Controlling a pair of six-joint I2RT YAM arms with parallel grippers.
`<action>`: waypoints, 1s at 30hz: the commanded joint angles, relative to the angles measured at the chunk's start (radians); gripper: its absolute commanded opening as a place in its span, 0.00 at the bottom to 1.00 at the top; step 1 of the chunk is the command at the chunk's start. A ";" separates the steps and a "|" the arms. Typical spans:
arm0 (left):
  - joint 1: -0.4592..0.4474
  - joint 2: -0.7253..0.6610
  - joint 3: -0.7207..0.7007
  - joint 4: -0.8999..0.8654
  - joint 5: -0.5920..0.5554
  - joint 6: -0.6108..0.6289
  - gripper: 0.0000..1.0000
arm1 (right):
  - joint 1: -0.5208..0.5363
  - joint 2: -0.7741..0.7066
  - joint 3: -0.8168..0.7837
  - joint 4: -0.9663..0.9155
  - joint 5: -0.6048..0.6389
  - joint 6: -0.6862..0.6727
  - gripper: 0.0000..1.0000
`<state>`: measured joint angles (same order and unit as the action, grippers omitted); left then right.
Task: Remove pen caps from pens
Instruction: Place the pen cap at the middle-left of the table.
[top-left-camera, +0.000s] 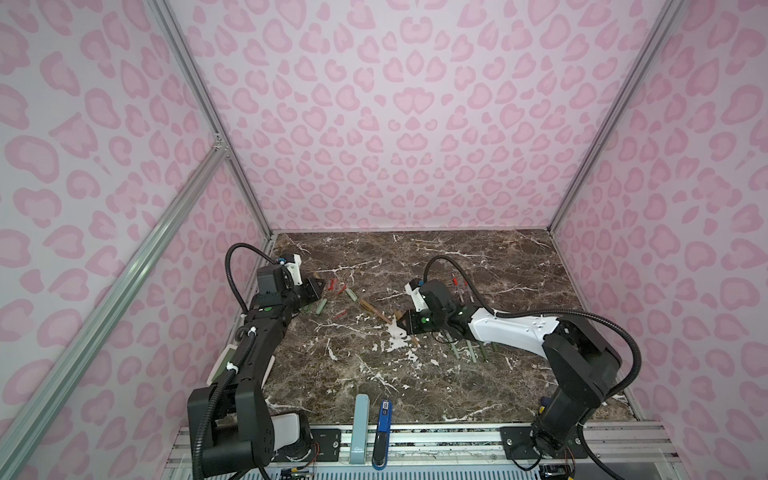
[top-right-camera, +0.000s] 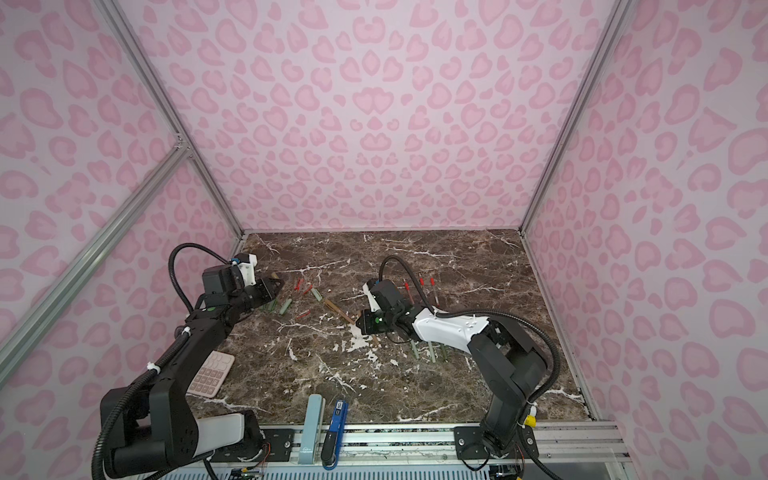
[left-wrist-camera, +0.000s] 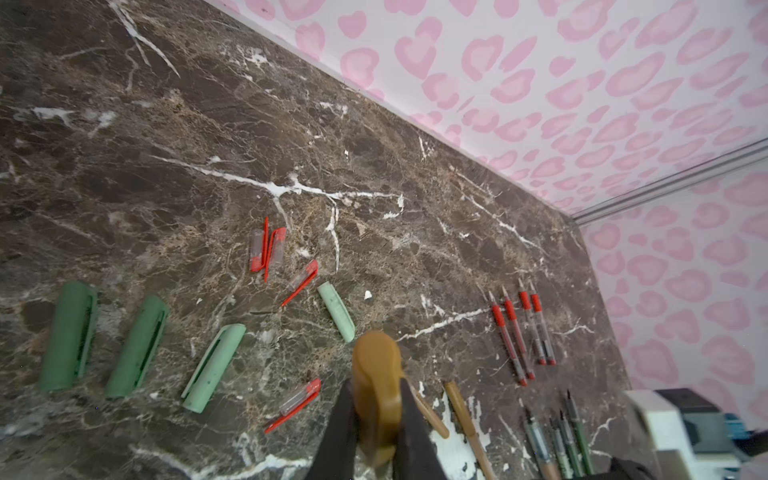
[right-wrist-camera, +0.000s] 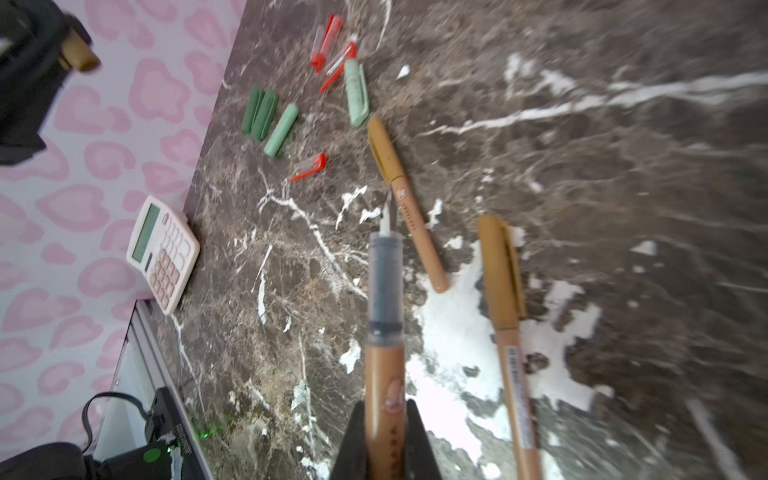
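The right gripper (right-wrist-camera: 384, 411) is clamped on the barrel of an uncapped tan-brown pen (right-wrist-camera: 384, 316), nib bare, over the middle of the surface. The left gripper (left-wrist-camera: 376, 399) is pinched on a tan-brown cap (left-wrist-camera: 376, 361), held above the left edge, well apart from the pen. The step looks to be setting both down. Lay the pen flat beside the uncapped green pens (left-wrist-camera: 580, 436) in the right half, clear of the two capped tan-brown pens (right-wrist-camera: 505, 316) mid-surface. Release the cap low among the green caps (left-wrist-camera: 137, 347) and red caps (left-wrist-camera: 266, 247) so it cannot roll. Pink leopard-print walls (top-left-camera: 395, 104) enclose the brown marble surface (top-left-camera: 457, 249). A calculator (top-right-camera: 210, 374) lies by the left edge, and a pale-blue case (top-left-camera: 360, 419) and a blue-and-black stapler-like tool (top-left-camera: 384, 428) lie across the near edge.
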<state>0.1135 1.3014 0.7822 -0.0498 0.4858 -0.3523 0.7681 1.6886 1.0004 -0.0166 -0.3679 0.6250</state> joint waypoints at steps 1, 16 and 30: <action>-0.031 0.027 -0.023 0.023 -0.069 0.051 0.05 | -0.019 -0.025 -0.022 -0.047 0.055 -0.035 0.00; -0.205 0.241 0.011 -0.012 -0.128 0.032 0.08 | -0.068 -0.134 -0.157 -0.249 0.273 -0.065 0.00; -0.219 0.353 0.070 -0.047 -0.164 -0.010 0.23 | -0.064 -0.116 -0.193 -0.240 0.296 -0.045 0.01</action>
<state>-0.1020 1.6459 0.8455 -0.0906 0.3328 -0.3599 0.7067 1.5623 0.8062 -0.2665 -0.0868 0.5735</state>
